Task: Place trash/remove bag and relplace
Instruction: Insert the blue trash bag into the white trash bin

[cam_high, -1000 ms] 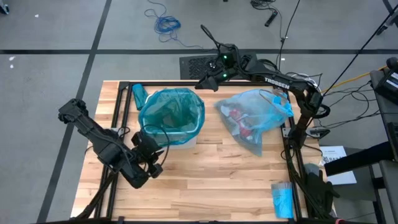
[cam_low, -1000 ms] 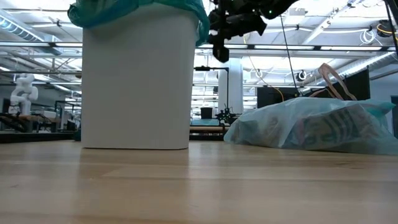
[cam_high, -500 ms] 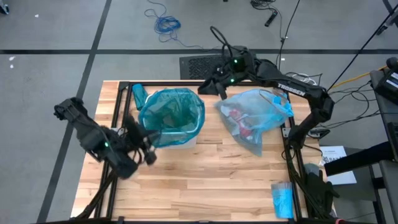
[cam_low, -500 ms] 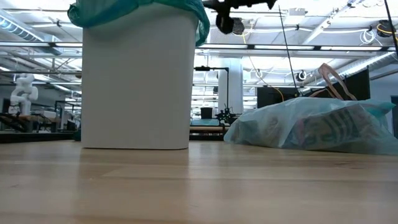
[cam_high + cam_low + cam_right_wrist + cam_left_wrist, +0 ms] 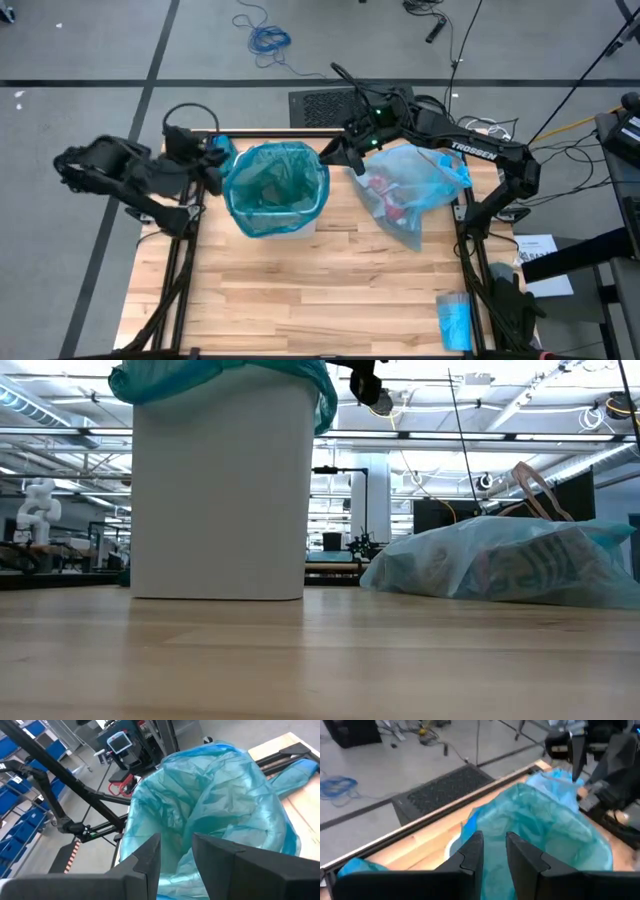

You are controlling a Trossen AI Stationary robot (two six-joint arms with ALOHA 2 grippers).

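Note:
A white bin stands on the table, lined with a darker teal-green bag folded over its rim. To its right the pale sky-blue bag lies on its side on the wood, and red-and-white trash shows through it. My left gripper hovers open at the bin's far-left rim. My right gripper hangs open, high between the bin and the pale bag. Neither holds anything.
A blue roll lies at the table's far-left corner, just beside my left gripper. A small folded blue packet sits at the near-right edge. Bare wood stretches along the near side. Black frame rails run along the table's edges.
My left arm has swung from the near-left side of the bin toward the far-left corner and now points at the bin's rim. My right gripper has risen and shifted slightly toward the near side, still between the bin and the pale bag. Bin and bags have kept still.

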